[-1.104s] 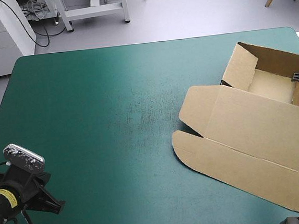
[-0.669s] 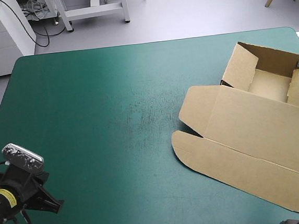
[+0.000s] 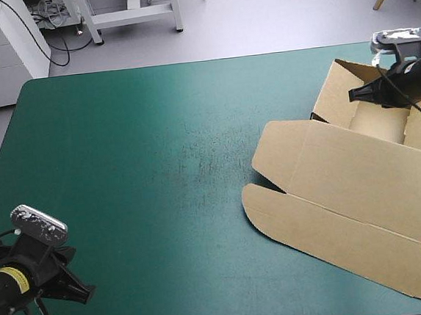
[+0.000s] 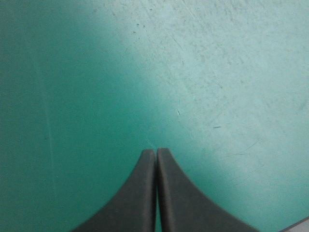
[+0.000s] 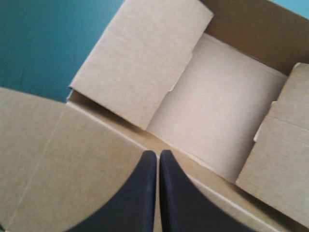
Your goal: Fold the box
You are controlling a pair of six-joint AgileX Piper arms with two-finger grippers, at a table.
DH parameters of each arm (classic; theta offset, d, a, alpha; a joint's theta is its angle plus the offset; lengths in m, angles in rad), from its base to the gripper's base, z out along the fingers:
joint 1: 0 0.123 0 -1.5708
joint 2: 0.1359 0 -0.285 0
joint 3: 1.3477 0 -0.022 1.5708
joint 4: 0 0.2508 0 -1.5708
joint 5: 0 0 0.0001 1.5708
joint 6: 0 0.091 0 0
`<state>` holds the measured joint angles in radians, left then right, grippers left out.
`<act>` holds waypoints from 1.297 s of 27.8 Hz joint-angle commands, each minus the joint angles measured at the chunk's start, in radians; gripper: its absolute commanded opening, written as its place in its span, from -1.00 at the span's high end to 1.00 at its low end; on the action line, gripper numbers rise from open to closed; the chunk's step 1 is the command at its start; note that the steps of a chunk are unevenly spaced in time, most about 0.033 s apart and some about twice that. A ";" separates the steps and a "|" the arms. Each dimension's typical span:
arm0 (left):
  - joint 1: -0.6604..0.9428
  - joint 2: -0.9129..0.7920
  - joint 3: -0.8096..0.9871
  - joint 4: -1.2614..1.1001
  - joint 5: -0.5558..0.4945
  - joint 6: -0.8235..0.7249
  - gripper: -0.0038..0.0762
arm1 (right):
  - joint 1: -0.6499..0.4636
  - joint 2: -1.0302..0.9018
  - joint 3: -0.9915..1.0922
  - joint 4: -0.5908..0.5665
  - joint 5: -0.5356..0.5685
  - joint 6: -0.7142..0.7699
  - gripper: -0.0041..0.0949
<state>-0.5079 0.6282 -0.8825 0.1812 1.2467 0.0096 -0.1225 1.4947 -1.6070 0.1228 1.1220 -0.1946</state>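
- Tabletop [image 3: 137, 156]: teal-green cover; the task's thing lies on its right part and reaches the right edge.
- Box [image 3: 361, 188]: brown board, partly formed; an open tray [image 3: 373, 117] stands toward the far right corner with its walls raised; the lid [image 3: 347, 204] lies flat on the cover on the near side of the tray, its rounded flaps toward the tabletop's middle.
- Side wall [image 5: 140, 58]: upright at the tray's end nearer the tabletop's middle; a second raised wall [image 5: 280, 159] stands at the opposite end, with the tray floor [image 5: 217, 106] between them.
- Right pincer [image 3: 354, 95]: above the tray, near the first side wall; black fingers pressed together in one pointed arch, nothing between them; in the wrist view its tip lies over the crease where lid meets tray; whether it touches the board cannot be told.
- Left pincer [image 3: 86, 290]: at the near left corner of the tabletop, well apart from the box; fingers closed on each other and empty; only cover shows ahead of them.
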 commanded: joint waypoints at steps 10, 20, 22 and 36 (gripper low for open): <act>-0.005 -0.123 0.171 -0.015 -0.271 -0.015 0.93 | 0.131 -0.434 0.456 -0.003 -0.179 -0.015 0.93; -0.005 -0.260 0.350 -0.015 -0.369 -0.015 0.93 | 0.131 -0.835 0.854 -0.003 -0.268 -0.015 0.93; -0.005 -0.286 0.383 -0.015 -0.377 -0.015 0.93 | 0.131 -0.901 0.910 -0.003 -0.293 -0.015 0.93; -0.005 -0.342 0.434 -0.020 -0.461 -0.020 0.93 | 0.131 -1.089 1.029 0.006 -0.325 -0.013 0.93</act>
<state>-0.5079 0.2782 -0.4240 0.1634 0.8522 0.0000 0.0051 0.4022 -0.5558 0.1185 0.8666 -0.2017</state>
